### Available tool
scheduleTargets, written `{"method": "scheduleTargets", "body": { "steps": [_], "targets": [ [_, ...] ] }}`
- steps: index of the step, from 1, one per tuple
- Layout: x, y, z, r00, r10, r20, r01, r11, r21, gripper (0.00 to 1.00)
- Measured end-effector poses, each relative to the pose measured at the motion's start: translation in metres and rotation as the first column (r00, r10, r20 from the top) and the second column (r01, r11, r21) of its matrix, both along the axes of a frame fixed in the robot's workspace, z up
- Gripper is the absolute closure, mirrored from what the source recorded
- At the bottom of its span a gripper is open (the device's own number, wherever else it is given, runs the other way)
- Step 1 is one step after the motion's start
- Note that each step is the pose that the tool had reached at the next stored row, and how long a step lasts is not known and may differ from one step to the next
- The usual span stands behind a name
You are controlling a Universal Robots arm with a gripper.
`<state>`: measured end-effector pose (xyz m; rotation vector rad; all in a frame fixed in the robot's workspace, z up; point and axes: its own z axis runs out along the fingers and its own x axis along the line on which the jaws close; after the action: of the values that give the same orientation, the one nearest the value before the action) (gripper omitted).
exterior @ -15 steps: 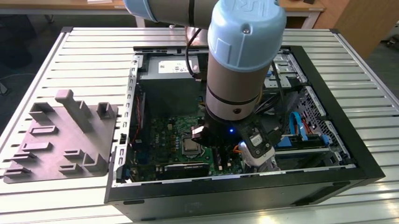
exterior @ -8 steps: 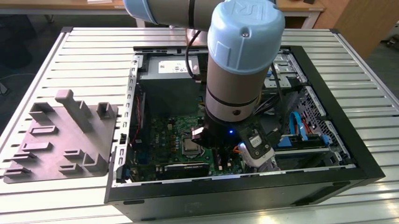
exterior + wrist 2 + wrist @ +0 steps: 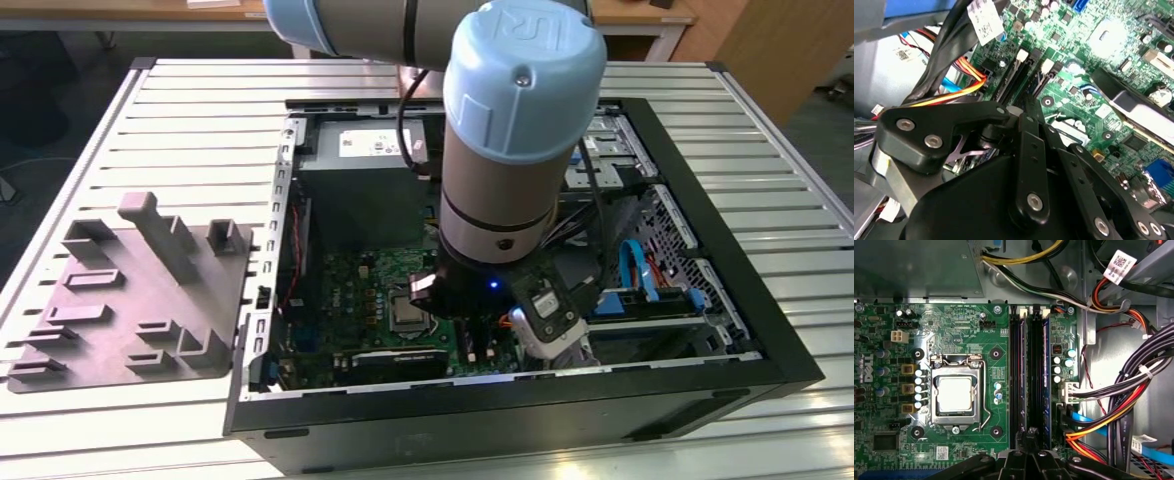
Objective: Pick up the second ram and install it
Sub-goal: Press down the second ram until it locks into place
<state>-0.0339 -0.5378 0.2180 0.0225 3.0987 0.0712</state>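
The open computer case (image 3: pixel 787 350) holds the green board (image 3: pixel 959 330), and the arm (image 3: pixel 514 150) reaches down into it with the gripper (image 3: pixel 1030 440) right over the memory slots (image 3: pixel 1019 375). The second ram (image 3: pixel 1045 375) appears to stand in a slot, so this looks like the seating step. The fingers are closed.

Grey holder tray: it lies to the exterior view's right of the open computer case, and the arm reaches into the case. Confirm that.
Wrong side. The grey holder tray lies to the exterior view's left of the open computer case, as that view shows; the arm does reach into the case.
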Motion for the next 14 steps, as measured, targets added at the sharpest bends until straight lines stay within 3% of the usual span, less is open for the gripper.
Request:
{"method": "scheduleTargets", "body": {
  "steps": [9,14],
  "targets": [
    [0.000,0.0001,-0.0005,1.0000,0.000,0.0002,0.000,1.0000,0.0007,0.90],
    [0.000,0.0000,0.0113,1.0000,0.000,0.0001,0.000,1.0000,0.0003,0.90]
  ]
}}
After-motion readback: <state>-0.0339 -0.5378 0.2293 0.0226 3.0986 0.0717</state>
